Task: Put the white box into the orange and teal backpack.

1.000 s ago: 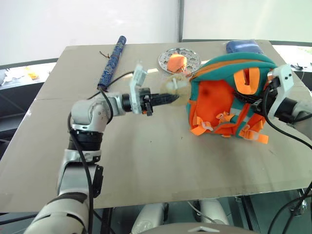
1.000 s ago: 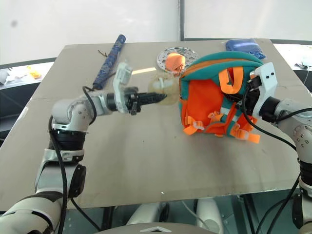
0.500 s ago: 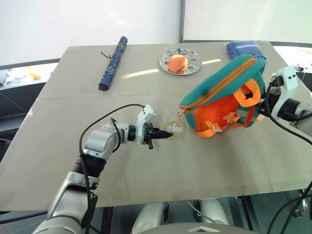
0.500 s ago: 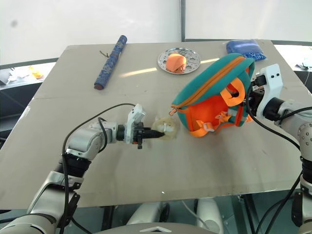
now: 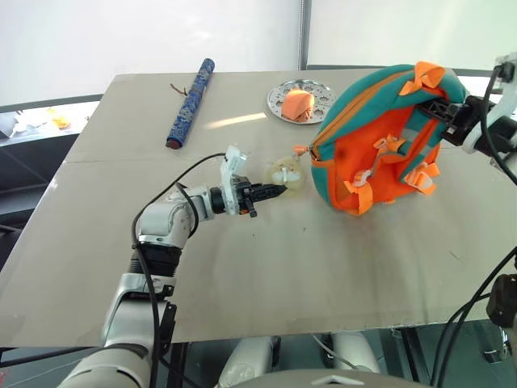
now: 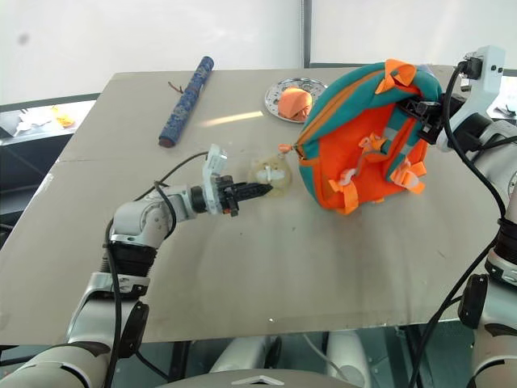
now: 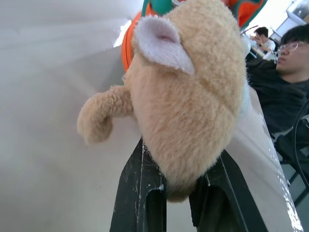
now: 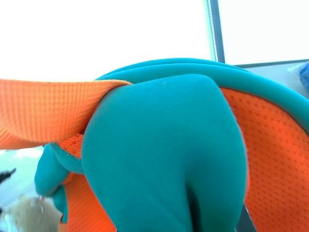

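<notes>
A: At the left of the frame nothing has stirred: the rolled blue mat (image 5: 188, 103) lies toward the upper left of the table (image 5: 242, 267). What has changed sits at centre and right.

B: Yes. The left gripper (image 5: 273, 191) has sunk toward the tabletop since a second ago, its two black fingers pinched tight on the beige plush toy (image 5: 286, 174) that hangs off the orange and teal backpack (image 5: 380, 141).

A: And the backpack itself?

B: It has been tipped up and swung toward the upper right of the frame. The right gripper (image 5: 452, 121), closed on a strap or handle at its top, has risen with it.

A: So the bag is stretched between two holds?

B: I judge so, as if to present its zip. Yet the zip looks shut, so no opening is ready.

A: Poses?

B: The left arm reaches in from lower left, elbow bent, gripper nearly level and pointing right. The right arm comes in from the right edge, raised, aimed left.

A: The white box?

B: I cannot find it. Only a silver plate (image 5: 300, 102) holding something orange shows, at upper centre.
</notes>
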Robot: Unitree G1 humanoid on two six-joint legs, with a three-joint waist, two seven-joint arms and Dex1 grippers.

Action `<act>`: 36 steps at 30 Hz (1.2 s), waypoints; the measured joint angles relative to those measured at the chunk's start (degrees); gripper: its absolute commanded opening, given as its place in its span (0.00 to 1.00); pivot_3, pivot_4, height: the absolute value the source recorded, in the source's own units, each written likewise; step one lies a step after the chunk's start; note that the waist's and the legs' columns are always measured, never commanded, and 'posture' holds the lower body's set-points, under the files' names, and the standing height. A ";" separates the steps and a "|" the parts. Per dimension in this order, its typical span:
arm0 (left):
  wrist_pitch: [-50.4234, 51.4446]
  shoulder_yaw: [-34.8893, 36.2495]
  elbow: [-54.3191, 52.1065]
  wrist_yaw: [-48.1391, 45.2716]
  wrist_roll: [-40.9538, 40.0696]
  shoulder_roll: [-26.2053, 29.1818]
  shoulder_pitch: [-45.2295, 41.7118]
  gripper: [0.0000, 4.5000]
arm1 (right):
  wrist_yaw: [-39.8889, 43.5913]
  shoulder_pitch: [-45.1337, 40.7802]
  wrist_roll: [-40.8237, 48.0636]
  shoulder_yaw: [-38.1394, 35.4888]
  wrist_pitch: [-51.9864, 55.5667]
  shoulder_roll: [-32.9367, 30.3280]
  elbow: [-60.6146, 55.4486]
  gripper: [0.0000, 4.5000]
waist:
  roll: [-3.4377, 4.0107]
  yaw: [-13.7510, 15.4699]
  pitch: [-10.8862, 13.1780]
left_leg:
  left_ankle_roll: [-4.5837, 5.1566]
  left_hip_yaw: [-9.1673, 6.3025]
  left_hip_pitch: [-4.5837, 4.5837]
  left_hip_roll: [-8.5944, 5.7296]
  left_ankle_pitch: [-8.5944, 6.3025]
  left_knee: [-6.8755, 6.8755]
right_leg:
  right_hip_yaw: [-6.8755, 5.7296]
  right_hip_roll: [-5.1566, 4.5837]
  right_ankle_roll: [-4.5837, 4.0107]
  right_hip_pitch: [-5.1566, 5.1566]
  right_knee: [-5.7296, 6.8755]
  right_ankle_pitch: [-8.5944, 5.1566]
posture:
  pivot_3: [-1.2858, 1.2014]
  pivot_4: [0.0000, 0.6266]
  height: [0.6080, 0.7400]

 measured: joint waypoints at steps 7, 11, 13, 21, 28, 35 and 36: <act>1.66 -5.18 -4.57 1.63 1.70 0.22 4.45 0.00 | -2.83 0.00 1.56 -0.49 0.00 0.75 0.80 0.00 | 0.00 0.16 0.00 | 0.01 -0.05 0.01 0.00 0.00 0.02 | -0.02 -0.01 -0.01 0.01 0.10 0.01 | 0.52 0.24 0.93; -1.35 -5.62 -3.92 5.62 3.74 -5.05 2.49 0.00 | -3.35 2.70 0.99 -2.28 -1.48 -0.20 -2.64 0.00 | 0.02 0.88 0.00 | 0.02 -0.16 -0.09 -0.07 0.00 0.09 | -0.16 -0.06 0.01 0.02 0.04 0.02 | 0.52 0.24 0.93; -2.59 -5.65 -2.73 7.21 4.30 -7.13 0.55 0.00 | -2.98 4.63 -0.56 -2.28 -3.02 -1.49 -5.75 0.00 | 0.03 0.81 0.00 | 0.02 -0.12 -0.14 -0.08 -0.01 0.11 | -0.15 -0.08 0.02 -0.01 0.00 0.03 | 0.52 0.24 0.93; -5.87 -3.23 -5.39 4.42 3.62 -7.59 -1.19 0.40 | 2.81 25.56 -9.88 0.13 -8.63 -7.11 -20.91 0.63 | 0.06 -0.06 0.00 | 0.02 0.03 -0.06 -0.03 -0.01 0.06 | 0.02 -0.02 0.05 -0.05 0.07 0.03 | 0.52 0.24 0.93; -6.07 -0.68 -12.98 1.47 2.31 -2.01 4.53 0.99 | 5.65 39.44 -13.40 -0.79 -9.73 -8.08 -30.83 1.00 | 0.07 0.20 -0.01 | 0.03 0.06 0.12 0.02 -0.01 0.02 | 0.12 0.08 0.05 0.05 0.11 0.03 | 0.52 0.24 0.93; -9.64 3.71 -22.38 2.74 2.61 2.49 15.31 0.99 | 11.49 54.65 -14.22 -8.80 -11.74 -7.61 -38.63 1.00 | 0.08 0.31 -0.01 | 0.04 0.05 0.11 0.03 -0.03 -0.06 | 0.13 0.08 0.06 0.06 0.00 0.03 | 0.52 0.24 0.93; -10.26 4.43 -24.20 2.90 2.60 3.18 17.48 0.99 | 12.61 56.88 -14.18 -10.69 -11.89 -7.54 -39.49 1.00 | 0.08 0.31 -0.01 | 0.04 0.06 0.14 0.06 -0.03 -0.08 | 0.13 0.09 0.05 0.08 0.00 0.03 | 0.52 0.24 0.93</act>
